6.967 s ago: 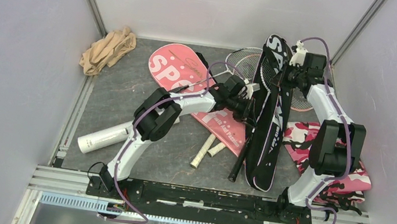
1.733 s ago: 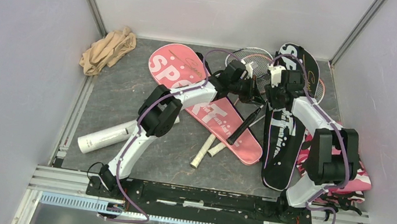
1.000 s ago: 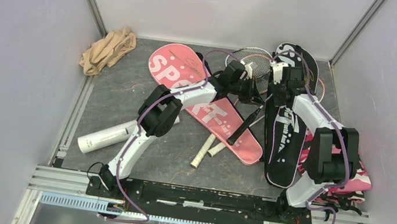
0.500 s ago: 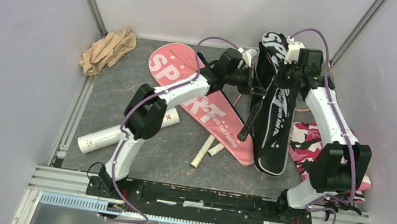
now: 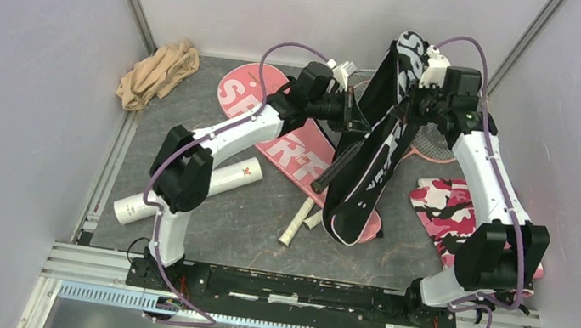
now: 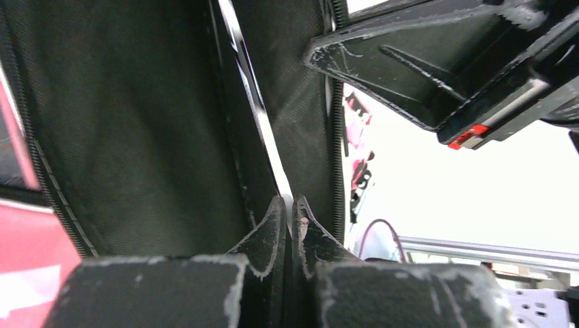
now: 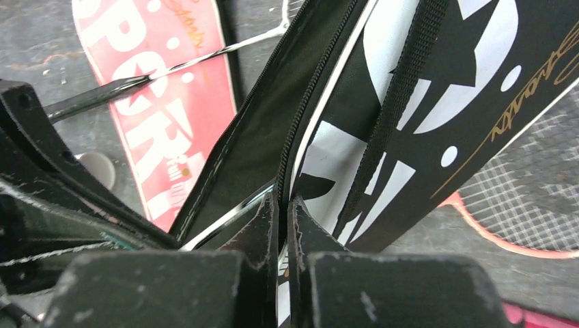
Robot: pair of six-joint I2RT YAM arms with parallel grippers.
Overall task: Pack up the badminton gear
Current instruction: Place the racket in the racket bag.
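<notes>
Seen from above, one black bag (image 5: 355, 199) hung raised over one pink bag (image 5: 297, 156) near one white tube (image 5: 135, 204) on the surface (image 5: 192, 107), while the left wrist view showed the left gripper (image 6: 290, 212) clenched on a dark racket (image 6: 256, 116) inside the black bag, and the right wrist view showed the right gripper (image 7: 281, 205) pinching that bag's zip edge.

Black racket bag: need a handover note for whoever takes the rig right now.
Left gripper: shut on a racket shaft inside the black bag.
Right gripper: shut on the bag's zipper edge, printed side.
The bag hangs tilted between them, top end raised, zipper open.
On the table: pink bag lying flat, white tube near left, white racket handles beside the pink bag, a racket head at the far right. No shuttlecocks in view.
Done: black bag held up and open. Nothing looks packed yet.
Left: rackets into the bags, zip up, stow the tube.
</notes>
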